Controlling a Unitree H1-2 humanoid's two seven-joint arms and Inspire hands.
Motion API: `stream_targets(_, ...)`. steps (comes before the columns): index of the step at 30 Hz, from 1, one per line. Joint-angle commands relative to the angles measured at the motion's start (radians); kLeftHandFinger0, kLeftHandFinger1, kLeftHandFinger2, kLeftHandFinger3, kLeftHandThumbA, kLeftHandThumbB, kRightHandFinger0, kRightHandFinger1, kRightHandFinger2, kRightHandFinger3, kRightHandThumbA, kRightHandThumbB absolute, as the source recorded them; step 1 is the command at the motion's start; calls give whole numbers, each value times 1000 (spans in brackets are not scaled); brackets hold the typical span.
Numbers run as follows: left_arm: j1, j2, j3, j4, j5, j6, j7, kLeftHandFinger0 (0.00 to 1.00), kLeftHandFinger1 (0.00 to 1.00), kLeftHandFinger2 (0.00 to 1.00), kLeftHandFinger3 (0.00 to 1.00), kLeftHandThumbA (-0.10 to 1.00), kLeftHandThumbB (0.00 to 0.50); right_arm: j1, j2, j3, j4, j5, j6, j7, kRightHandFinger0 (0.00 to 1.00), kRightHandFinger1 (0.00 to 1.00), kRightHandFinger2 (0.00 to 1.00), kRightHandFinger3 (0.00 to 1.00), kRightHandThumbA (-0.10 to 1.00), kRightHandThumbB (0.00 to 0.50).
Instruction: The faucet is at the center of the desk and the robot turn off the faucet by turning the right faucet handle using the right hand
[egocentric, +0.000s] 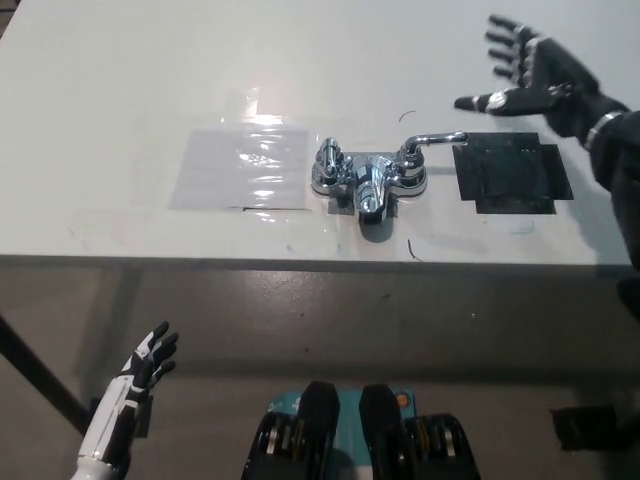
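One white desk (120, 90) — chrome faucet (367, 175), clear film (238, 168), black patch (512, 178)

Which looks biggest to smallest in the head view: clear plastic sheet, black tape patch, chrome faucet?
1. Clear plastic sheet.
2. Black tape patch and chrome faucet: too alike in spread to rank.

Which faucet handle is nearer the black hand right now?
The right faucet handle, its long lever pointing toward the right hand; the left handle is farther off.
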Motion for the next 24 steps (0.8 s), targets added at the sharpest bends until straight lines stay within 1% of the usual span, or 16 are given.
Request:
stream_targets(1,-8,17,-14,-43,-4,-68,-36,1000,1000,1000,1000,1000,403,-217,27,34,211,-65,-40,83,1000,1000,1000,1000,1000,400)
stream_targets(3,-9,18,-17,-43,-8,-64,-39,1000,1000,1000,1000,1000,412,-227,38,32,252,-68,-44,74,1000,1000,1000,1000,1000,394)
stream_targets(5,-12,19,-20,-38,-6,-68,-42,1000,1000,1000,1000,1000,423,-239,49,32,291,-77,-35,61,1000,1000,1000,1000,1000,417)
stream_targets(7,-13,16,-22,-36,-1,-71,-41,1000,1000,1000,1000,1000,426,-243,58,30,315,-81,-40,56,1000,1000,1000,1000,1000,421)
stream_targets(9,-15,14,-23,-32,5,-76,-40,1000,1000,1000,1000,1000,431,-247,64,33,334,-95,-44,50,1000,1000,1000,1000,1000,443)
stream_targets(10,-14,14,-24,-33,5,-75,-42,1000,1000,1000,1000,1000,433,-247,67,36,339,-103,-46,47,1000,1000,1000,1000,1000,446)
stream_targets(11,-14,14,-24,-34,7,-74,-41,1000,1000,1000,1000,1000,436,-245,70,35,340,-104,-47,48,1000,1000,1000,1000,1000,444)
stream_targets(13,-13,11,-24,-41,7,-63,-39,1000,1000,1000,1000,1000,440,-244,77,28,342,-106,-54,51,1000,1000,1000,1000,1000,424)
stream_targets(16,-17,11,-24,-37,4,-70,-43,1000,1000,1000,1000,1000,431,-246,84,26,346,-114,-57,51,1000,1000,1000,1000,1000,419)
stream_targets(17,-19,11,-25,-36,5,-69,-43,1000,1000,1000,1000,1000,438,-249,86,22,348,-114,-53,53,1000,1000,1000,1000,1000,430)
stream_targets(20,-18,12,-26,-43,4,-59,-45,1000,1000,1000,1000,1000,448,-251,92,19,350,-119,-51,57,1000,1000,1000,1000,1000,437)
stream_targets(22,-19,12,-27,-42,8,-63,-44,1000,1000,1000,1000,1000,448,-249,94,18,352,-120,-49,56,1000,1000,1000,1000,1000,450)
stream_targets(23,-19,12,-28,-42,6,-64,-45,1000,1000,1000,1000,1000,448,-249,96,21,355,-126,-49,52,1000,1000,1000,1000,1000,448)
stream_targets(24,-20,13,-28,-41,7,-67,-46,1000,1000,1000,1000,1000,436,-247,97,27,356,-135,-45,43,1000,1000,1000,1000,1000,454)
